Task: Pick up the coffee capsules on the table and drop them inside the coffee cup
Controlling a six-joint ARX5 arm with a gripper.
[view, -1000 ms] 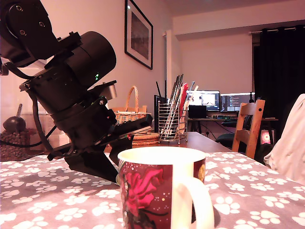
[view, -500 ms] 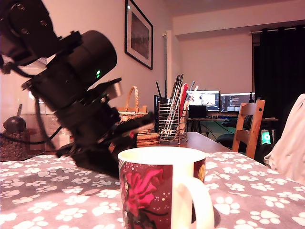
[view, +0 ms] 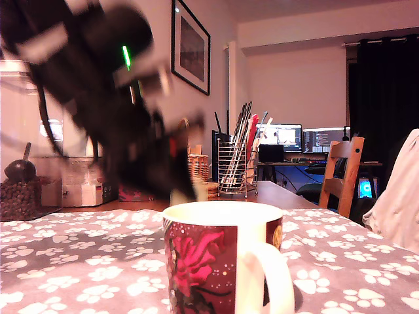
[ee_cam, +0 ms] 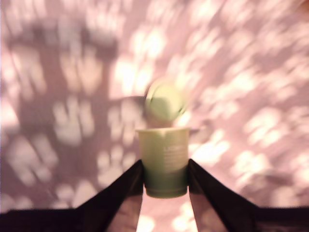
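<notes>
The fingers (ee_cam: 120, 186) were closed against both sides of a coffee capsule (ee_cam: 163, 162), which was held above the paw-print tabletop (ee_cam: 63, 82). A second round capsule (ee_cam: 165, 101) was seen just beyond it, blurred. The arm was smeared behind the coffee cup (view: 219, 258).

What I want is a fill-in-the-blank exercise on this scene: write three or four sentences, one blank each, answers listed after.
1. The gripper is ____ on the coffee capsule.
2. The table wears a grey cloth printed with white ____ prints.
3. The coffee cup shows a bright pink ____ on its dark red outside.
4. In the exterior view, the wire mesh pen holder stands ____ the cup.

Missing words: shut; paw; rose; behind
</notes>
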